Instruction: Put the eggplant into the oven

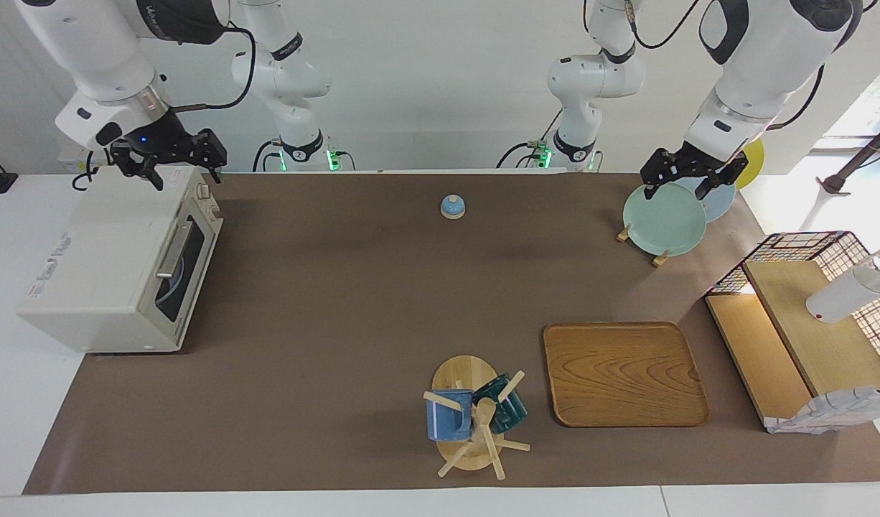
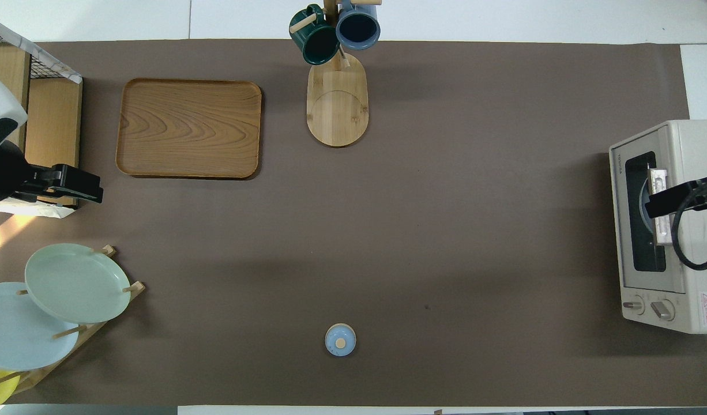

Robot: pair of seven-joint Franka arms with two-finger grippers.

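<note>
The off-white oven stands at the right arm's end of the table with its dark glass door shut; it also shows in the overhead view. A bluish round shape shows faintly through the glass. The eggplant is not in view in either picture. My right gripper hangs open and empty over the oven's top, about midway along it; in the overhead view it covers the door handle. My left gripper is open and empty over the plate rack.
A pale green plate and a blue one stand in the rack. A small blue bell lies mid-table near the robots. A wooden tray, a mug tree with two mugs and a wire-and-wood shelf stand farther out.
</note>
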